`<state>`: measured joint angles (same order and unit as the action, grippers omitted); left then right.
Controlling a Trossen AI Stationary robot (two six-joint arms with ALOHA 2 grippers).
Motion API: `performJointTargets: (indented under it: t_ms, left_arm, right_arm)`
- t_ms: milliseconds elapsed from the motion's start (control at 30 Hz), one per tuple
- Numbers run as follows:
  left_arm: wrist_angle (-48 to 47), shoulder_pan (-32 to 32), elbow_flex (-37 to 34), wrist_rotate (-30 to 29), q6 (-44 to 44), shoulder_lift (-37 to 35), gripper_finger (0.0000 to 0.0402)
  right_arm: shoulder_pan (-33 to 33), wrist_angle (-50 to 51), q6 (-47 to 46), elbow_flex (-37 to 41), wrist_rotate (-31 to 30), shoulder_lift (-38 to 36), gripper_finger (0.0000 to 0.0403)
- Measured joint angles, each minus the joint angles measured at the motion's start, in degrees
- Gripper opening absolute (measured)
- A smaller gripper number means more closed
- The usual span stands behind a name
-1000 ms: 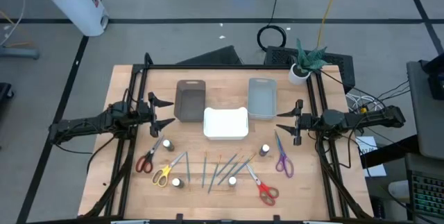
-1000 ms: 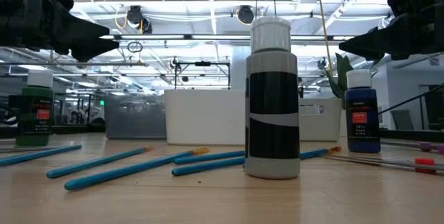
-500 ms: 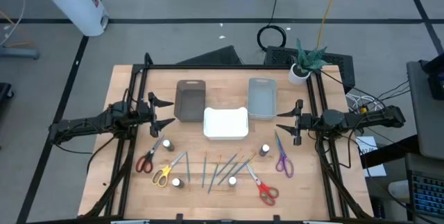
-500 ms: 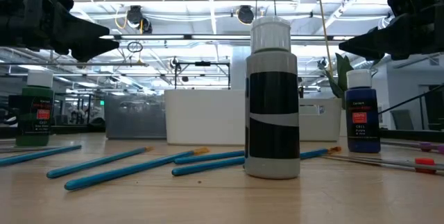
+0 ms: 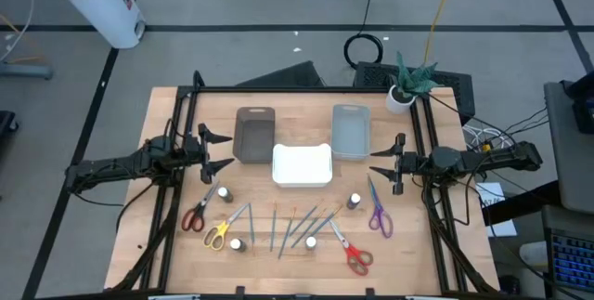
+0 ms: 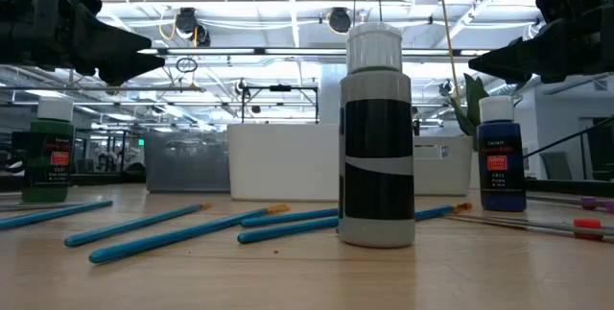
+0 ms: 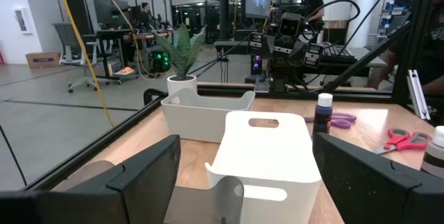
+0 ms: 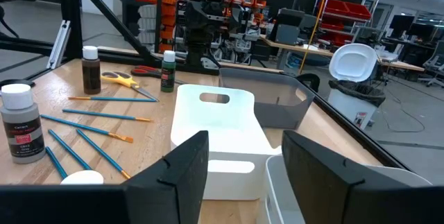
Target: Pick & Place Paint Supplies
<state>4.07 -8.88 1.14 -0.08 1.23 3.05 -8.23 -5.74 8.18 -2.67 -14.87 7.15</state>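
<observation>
- I find the left gripper [image 5: 221, 150] hovering above the table's left side, just left of the brown tray [image 5: 254, 135]; its fingers are spread wide and carry nothing.
- In front of that gripper lie the red-handled scissors [image 5: 196, 215] and, just to their right, the yellow-handled scissors [image 5: 219, 232].
- One white-capped paint bottle [image 5: 225, 194] stands between the red-handled scissors and the brushes; a second capped bottle [image 5: 238, 244] stands beside the yellow handles.
- The brown tray, white tray [image 5: 302, 164] and grey tray [image 5: 351, 131] sit across the table's middle; the white one is nearest the front, between the other two. I see no supplies inside them from above.
- The blue-handled brushes [image 5: 292, 226] lie fanned on the wood in front of the white tray, all clear of the trays.
- In the low view a grey-and-black bottle [image 6: 375, 139] stands upright among the brushes.
- Another pair of red scissors [image 5: 353, 254] lies right of the brushes, near the front edge.
- A further bottle [image 5: 355, 202] stands between the white tray and the purple-handled scissors [image 5: 379, 212].
- I note the right gripper [image 5: 378, 163] held above the table's right side, beside the grey tray; its fingers are partly parted and hold nothing.
</observation>
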Motion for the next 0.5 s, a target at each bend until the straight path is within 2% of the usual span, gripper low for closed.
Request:
performJointTargets:
  t_ms: [500]
  left_arm:
    - [0.0,0.0,0.0,0.0,0.0,0.0,0.0333]
  right_arm:
    - [0.0,0.0,0.0,0.0,0.0,0.0,0.0174]
